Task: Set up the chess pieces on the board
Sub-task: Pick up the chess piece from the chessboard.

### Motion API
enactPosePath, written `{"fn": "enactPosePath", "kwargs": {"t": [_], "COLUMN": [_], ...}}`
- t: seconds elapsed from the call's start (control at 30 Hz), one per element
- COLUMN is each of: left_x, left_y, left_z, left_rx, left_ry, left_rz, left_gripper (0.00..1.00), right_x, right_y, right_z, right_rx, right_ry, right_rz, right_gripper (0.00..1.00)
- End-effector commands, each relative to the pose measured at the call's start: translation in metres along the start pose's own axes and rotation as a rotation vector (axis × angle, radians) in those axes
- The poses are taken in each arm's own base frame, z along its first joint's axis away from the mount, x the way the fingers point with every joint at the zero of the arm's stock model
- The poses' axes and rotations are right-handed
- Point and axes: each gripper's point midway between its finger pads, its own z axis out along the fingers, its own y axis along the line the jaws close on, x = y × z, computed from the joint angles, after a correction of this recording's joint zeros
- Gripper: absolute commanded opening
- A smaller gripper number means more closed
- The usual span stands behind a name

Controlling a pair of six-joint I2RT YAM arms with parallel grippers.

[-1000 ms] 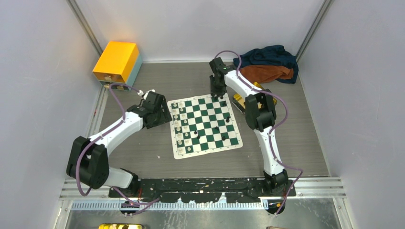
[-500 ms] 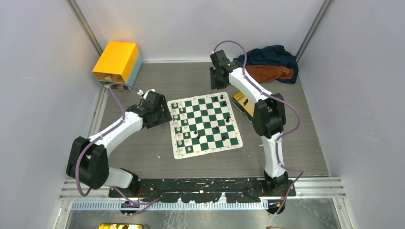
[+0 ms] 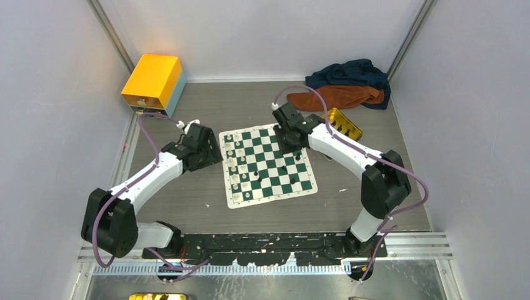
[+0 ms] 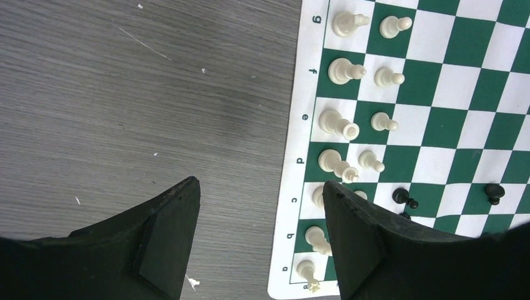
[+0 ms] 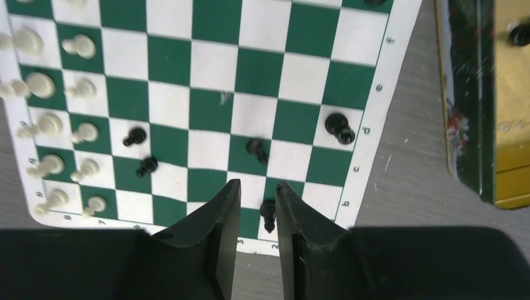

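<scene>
- The left gripper [image 4: 261, 184] is held wide open with nothing in it, straddling the lettered edge of the board [image 4: 459, 128] over the grey table [image 4: 125, 94].
- The right gripper [image 5: 257, 184] is seen narrowly parted and empty over the board's numbered edge.
- Cream chess pieces [image 4: 340, 70] are ranked two-deep along one side.
- Black chess pieces [image 5: 339, 128] are scattered mid-board.
- The gold tin [image 5: 512, 156] is set near the board, not touching it.

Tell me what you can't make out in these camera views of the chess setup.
Right wrist view: whether the right pincer grips the black piece in its gap, or it stands on the board.
Left wrist view: a finger of the left pincer covers white pieces near the board edge.
Gold tin: contents cut off by the right wrist frame edge.
Top view: piece types too small.
</scene>
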Motion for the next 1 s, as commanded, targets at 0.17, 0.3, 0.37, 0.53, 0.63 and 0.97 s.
{"fn": "enactPosePath", "kwargs": {"t": [0.17, 0.3, 0.37, 0.53, 0.63, 0.97], "left_x": [-0.006, -0.005, -0.006, -0.007, -0.008, -0.009], "left_y": [-0.006, -0.01, -0.012, -0.017, -0.019, -0.02], "left_z": [-0.007, -0.007, -0.007, -0.007, -0.007, -0.005], "left_rx": [0.04, 0.054, 0.063, 0.077, 0.078, 0.079], "left_ry": [-0.028, -0.016, -0.011, -0.001, 0.002, 0.006], "left_rz": [-0.042, -0.042, -0.042, -0.041, -0.037, -0.022], "left_gripper": [0.71, 0.71, 0.71, 0.71, 0.71, 0.71], "right_x": [0.05, 0.069, 0.074, 0.077, 0.072, 0.064], "right_y": [0.0, 0.001, 0.001, 0.003, 0.007, 0.015], "right_z": [-0.008, 0.002, 0.007, 0.021, 0.03, 0.055], "right_rx": [-0.023, -0.054, -0.065, -0.084, -0.095, -0.105], "right_ry": [-0.025, -0.011, -0.013, -0.01, -0.022, -0.008], "right_rz": [-0.038, -0.068, -0.088, -0.151, -0.167, -0.199], "right_gripper": [0.33, 0.32, 0.33, 0.33, 0.33, 0.35]}}
